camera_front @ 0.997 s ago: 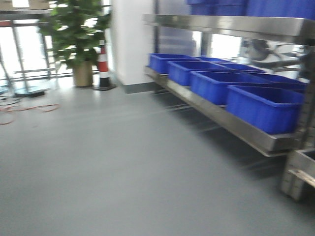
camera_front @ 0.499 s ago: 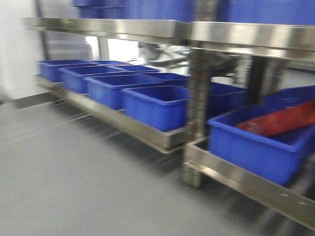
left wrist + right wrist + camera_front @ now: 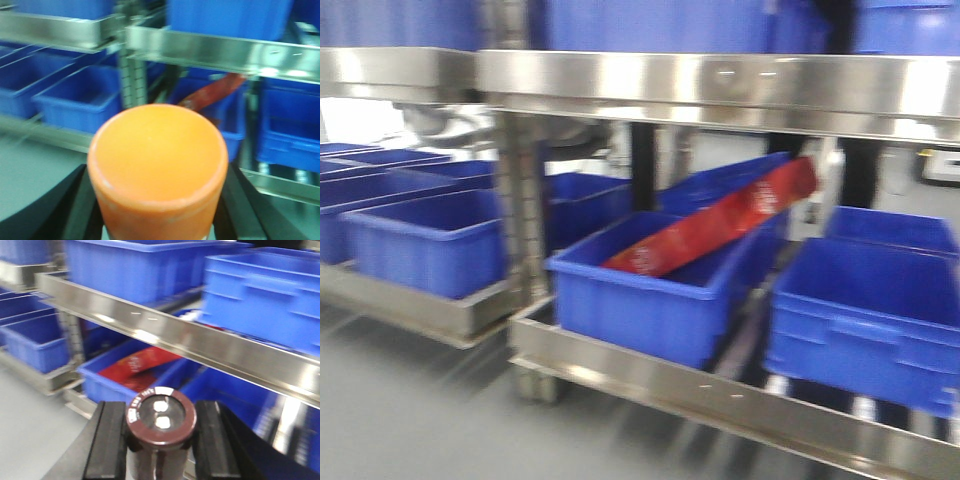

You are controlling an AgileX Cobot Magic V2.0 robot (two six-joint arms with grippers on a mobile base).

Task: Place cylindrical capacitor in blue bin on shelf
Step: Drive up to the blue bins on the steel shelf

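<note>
Your right tool (image 3: 160, 442) is clamped on the cylindrical capacitor (image 3: 161, 414). Its black fingers (image 3: 107, 440) press the dark body from both sides, so the end with the two terminals shows plainly to the wrist camera. That grip looks chosen to carry the part level and let it drop straight out once the fingers part.

Your left tool (image 3: 157, 217) is likewise closed on an orange cylinder (image 3: 157, 155), which fills most of that view. I judge it is simply being carried along.

The capacitor is in the air in front of the shelf (image 3: 720, 85) and not yet over any bin. The pictures are smeared, which suggests the rig is moving, so hold both grips firm.

Ahead on the lower tier sits a blue bin (image 3: 650, 300) with a red packet (image 3: 720, 225) leaning out over its back edge. Just beside it is a second bin (image 3: 865, 320), which shows nothing inside. The wide steel front rail seems to act as a lip that keeps the bins from sliding off. You will have to bring the capacitor in under the upper rail and over a bin wall before releasing it.
</note>
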